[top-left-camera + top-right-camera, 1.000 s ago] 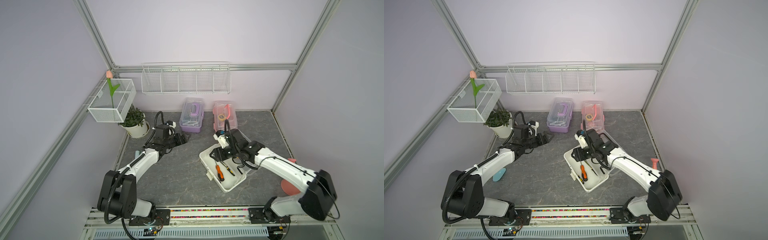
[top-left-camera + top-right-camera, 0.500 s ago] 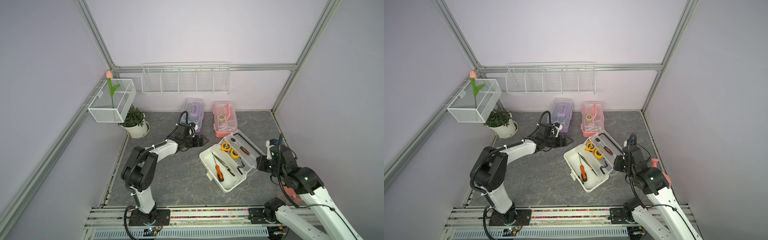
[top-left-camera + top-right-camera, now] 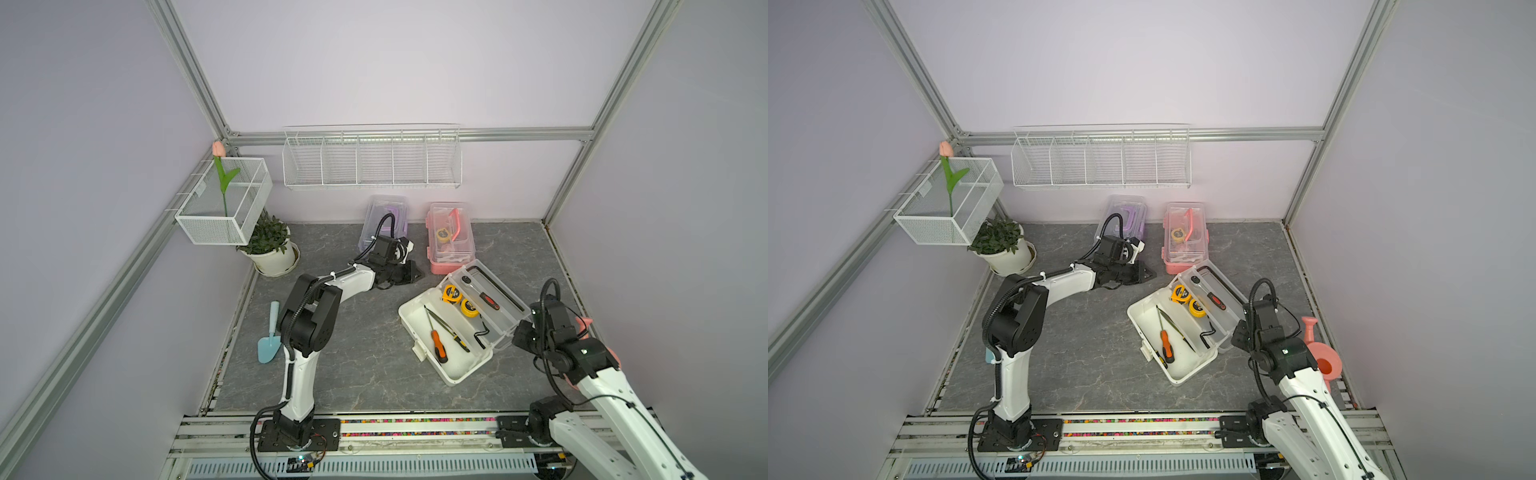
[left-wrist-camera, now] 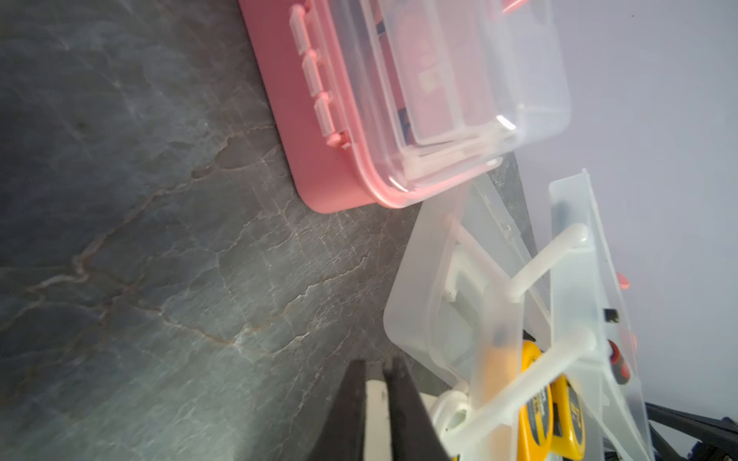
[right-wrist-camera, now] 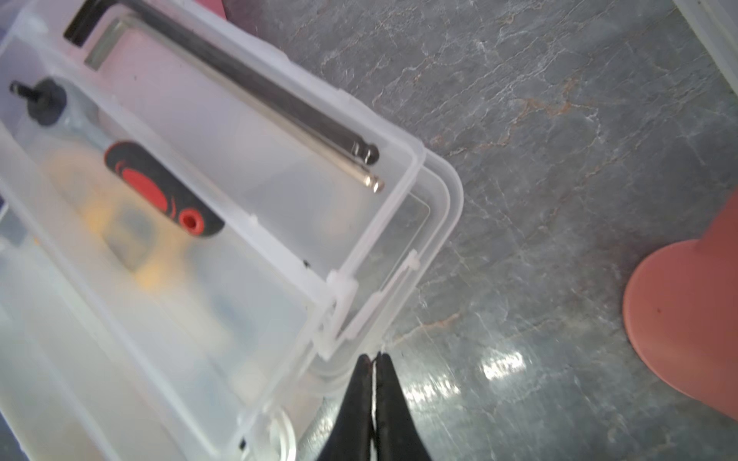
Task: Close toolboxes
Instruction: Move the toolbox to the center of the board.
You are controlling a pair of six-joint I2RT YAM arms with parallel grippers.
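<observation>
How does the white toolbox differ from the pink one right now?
The white toolbox lies open, lid swung back; the pink toolbox has its clear lid down. The white one is larger than the pink. White sits skewed, nearer the front; pink sits square at the back. Both have clear lids.

Table: grey veined stone-look surface, smooth, with a slight sheen. Pink toolbox: opaque smooth plastic base, clear glossy plastic lid. White toolbox: opaque white plastic base, frosted translucent plastic tray. Hex keys: metal, one dark, one bright. Wire basket: white-coated wire.
</observation>
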